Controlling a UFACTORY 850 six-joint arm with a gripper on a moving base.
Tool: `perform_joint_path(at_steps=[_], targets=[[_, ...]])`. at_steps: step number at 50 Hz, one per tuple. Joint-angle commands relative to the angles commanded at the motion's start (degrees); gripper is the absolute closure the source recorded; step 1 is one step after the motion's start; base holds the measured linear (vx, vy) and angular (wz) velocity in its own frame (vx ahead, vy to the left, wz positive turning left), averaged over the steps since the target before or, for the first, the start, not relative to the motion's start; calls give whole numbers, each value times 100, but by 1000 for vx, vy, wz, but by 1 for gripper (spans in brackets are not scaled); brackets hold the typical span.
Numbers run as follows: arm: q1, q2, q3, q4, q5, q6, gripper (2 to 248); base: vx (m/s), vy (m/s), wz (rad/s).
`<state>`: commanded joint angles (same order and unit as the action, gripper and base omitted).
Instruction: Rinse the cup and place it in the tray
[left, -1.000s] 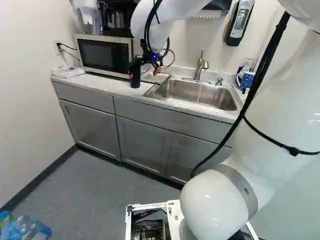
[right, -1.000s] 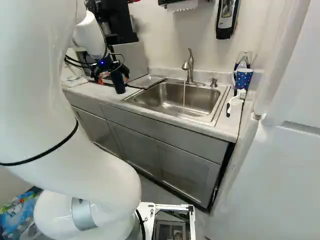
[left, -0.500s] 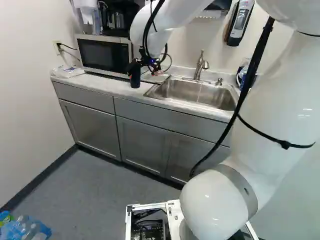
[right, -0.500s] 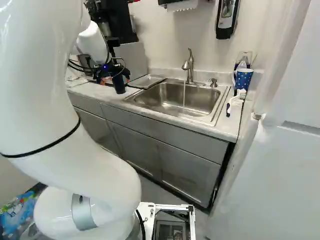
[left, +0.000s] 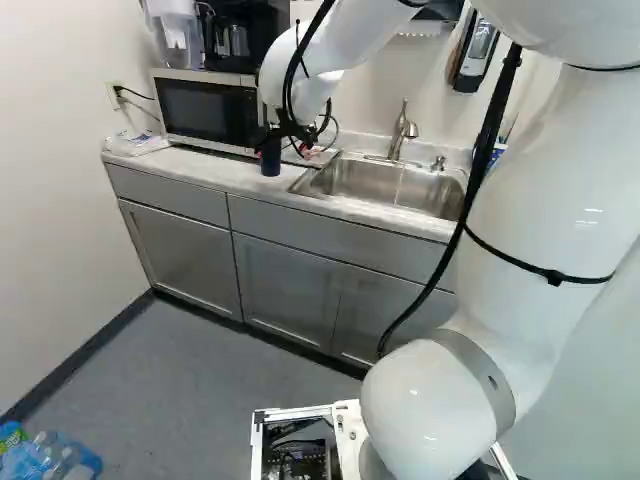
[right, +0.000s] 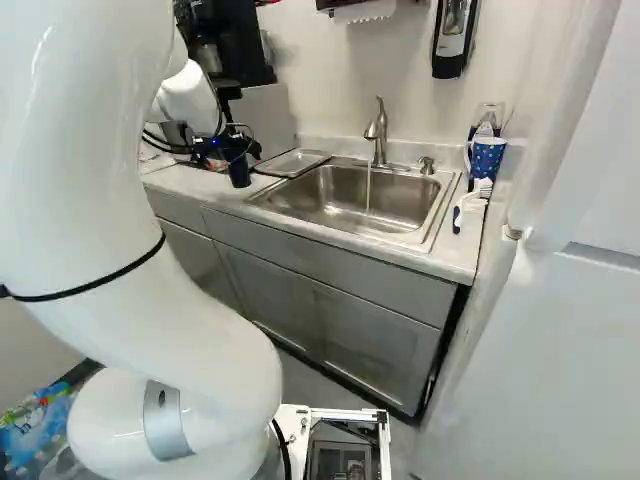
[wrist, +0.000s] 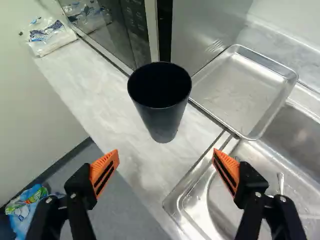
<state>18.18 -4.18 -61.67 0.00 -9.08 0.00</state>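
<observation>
The black cup (wrist: 160, 110) stands upright on the counter, between the microwave and the sink. In the right base view my gripper (right: 222, 148) is close to the cup (right: 238, 172), from the side away from the sink. The wrist view shows the gripper (wrist: 166, 157) open, its orange pads wide apart and nothing between them; the cup is ahead of the fingertips. A shallow metal tray (wrist: 240, 92) lies beside the cup, at the sink's edge. Water (right: 368, 190) runs from the faucet (right: 377, 130) into the sink (right: 325, 215).
The microwave (left: 208, 112) sits behind the cup, near a plastic packet (left: 138, 144). Past the sink's far side stand a blue dotted mug (right: 486, 155) and a white brush (right: 473, 198). A soap dispenser (right: 454, 35) hangs on the wall.
My arm has shifted a little left in the left base view, and the wrist has turned and sunk slightly beside the cup. Base, cup and tray have stayed put.
</observation>
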Motion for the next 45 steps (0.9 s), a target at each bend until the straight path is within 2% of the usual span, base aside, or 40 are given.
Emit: perform_joint_path(at_steps=[45], targets=[[9, -467, 94, 0, 1371, 0, 3, 0, 0, 0]])
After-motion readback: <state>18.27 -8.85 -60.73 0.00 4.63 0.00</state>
